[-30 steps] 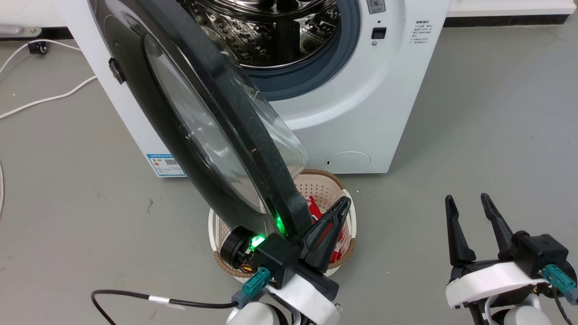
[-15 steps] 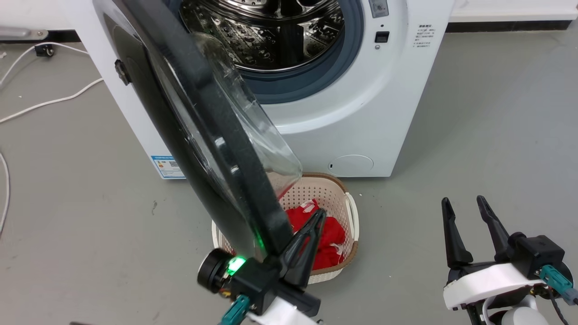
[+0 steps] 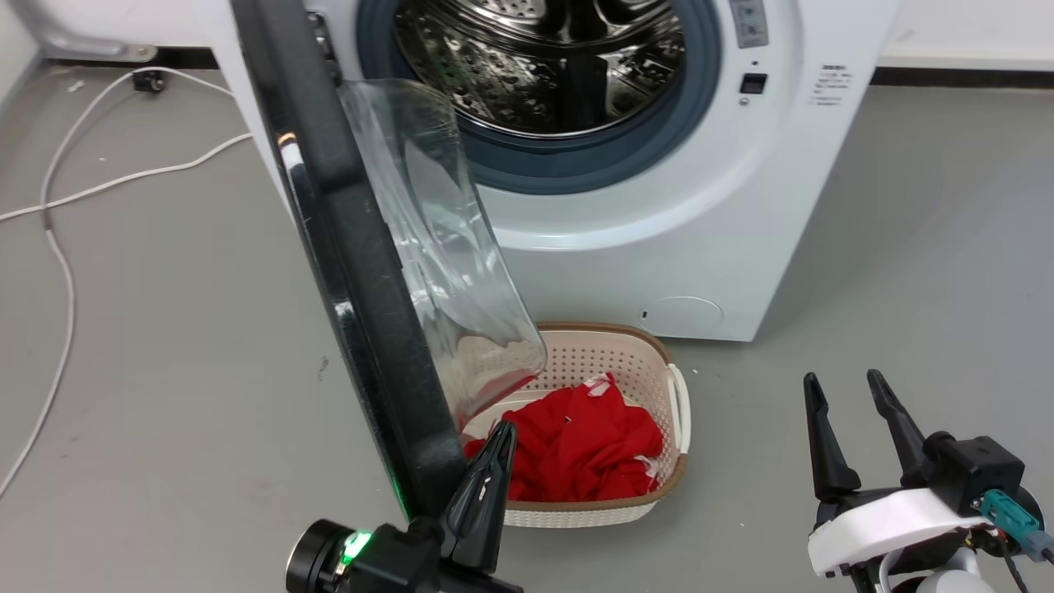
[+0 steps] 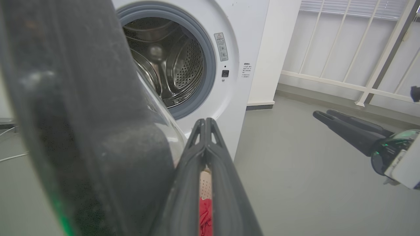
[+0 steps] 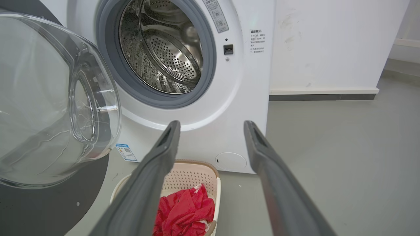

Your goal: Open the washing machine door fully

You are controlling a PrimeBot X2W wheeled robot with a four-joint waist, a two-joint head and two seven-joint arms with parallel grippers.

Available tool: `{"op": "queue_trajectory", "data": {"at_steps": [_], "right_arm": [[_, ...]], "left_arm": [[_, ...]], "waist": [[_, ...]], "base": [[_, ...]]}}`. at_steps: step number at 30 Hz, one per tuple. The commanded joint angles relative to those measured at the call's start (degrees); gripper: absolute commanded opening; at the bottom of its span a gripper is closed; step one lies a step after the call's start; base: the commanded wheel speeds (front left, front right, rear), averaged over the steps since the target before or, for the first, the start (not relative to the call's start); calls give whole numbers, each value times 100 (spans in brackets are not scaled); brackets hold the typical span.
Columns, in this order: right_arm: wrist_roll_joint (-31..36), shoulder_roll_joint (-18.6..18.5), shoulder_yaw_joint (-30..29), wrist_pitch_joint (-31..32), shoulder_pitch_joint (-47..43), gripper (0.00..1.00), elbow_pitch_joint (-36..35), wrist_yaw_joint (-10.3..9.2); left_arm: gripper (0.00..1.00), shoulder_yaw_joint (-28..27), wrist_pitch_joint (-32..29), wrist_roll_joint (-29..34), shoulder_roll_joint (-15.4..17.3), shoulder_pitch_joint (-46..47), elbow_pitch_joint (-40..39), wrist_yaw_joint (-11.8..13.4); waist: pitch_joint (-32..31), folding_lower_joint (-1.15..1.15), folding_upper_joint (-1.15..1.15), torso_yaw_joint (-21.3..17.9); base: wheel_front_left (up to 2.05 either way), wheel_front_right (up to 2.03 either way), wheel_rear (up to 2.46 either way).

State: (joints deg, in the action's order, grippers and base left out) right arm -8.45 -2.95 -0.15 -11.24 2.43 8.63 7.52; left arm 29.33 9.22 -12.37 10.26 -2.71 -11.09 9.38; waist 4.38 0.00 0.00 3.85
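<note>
1. The washing machine door (image 3: 362, 288) stands swung out from the front of the washing machine (image 3: 659, 247), hinged on its left side. In the head view we see the door almost edge-on, with its glass bowl (image 3: 445, 247) bulging to the right. Its lower rim hangs over the left end of the laundry basket (image 3: 677, 395).
2. Progress, as we judge it: the door is unlatched and most of the swing is done, and the drum (image 3: 560, 74) opening is wholly uncovered. The door sits roughly square to the front, so some leftward travel probably remains. We cannot see the hinge's limit.
3. Left gripper (image 3: 499, 432): fingers pressed together, pinching nothing. It lies just beside the inner side of the door's lower rim, and we cannot confirm contact.
4. Right gripper (image 3: 841, 377): fingers spread and empty, low at the right, well apart from the door.
5. Containers: nothing shows in the visible part of the perforated steel drum. The basket sits on the floor in front of the machine and holds crumpled red cloth (image 3: 576, 445).
</note>
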Motion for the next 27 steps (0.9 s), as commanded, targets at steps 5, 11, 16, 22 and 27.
{"op": "queue_trajectory", "data": {"at_steps": [5, 11, 16, 22, 27], "right_arm": [[35, 14, -5, 58, -68, 100, -73, -6], [74, 14, -55, 100, -120, 100, -133, -6], [87, 13, -92, 130, -145, 100, -180, -6], [249, 13, -226, 192, -91, 100, -257, -6], [298, 12, -277, 269, -23, 100, -340, -5]], "left_arm": [[0, -83, -120, 23, 144, -283, -285, 190], [0, -195, -155, -12, 196, -448, -384, 347], [0, -377, -97, -35, 301, -541, -387, 464], [0, -628, -70, -50, 410, -494, -523, 602], [0, -950, -101, -124, 516, -390, -442, 731]], "waist": [[-16, 0, 0, 286], [11, 0, 0, 629], [44, 0, 0, 913], [146, 0, 0, 1242], [233, 0, 0, 1404]], "base": [[0, 0, 0], [0, 0, 0], [0, 0, 0], [0, 0, 0], [0, 0, 0]]}}
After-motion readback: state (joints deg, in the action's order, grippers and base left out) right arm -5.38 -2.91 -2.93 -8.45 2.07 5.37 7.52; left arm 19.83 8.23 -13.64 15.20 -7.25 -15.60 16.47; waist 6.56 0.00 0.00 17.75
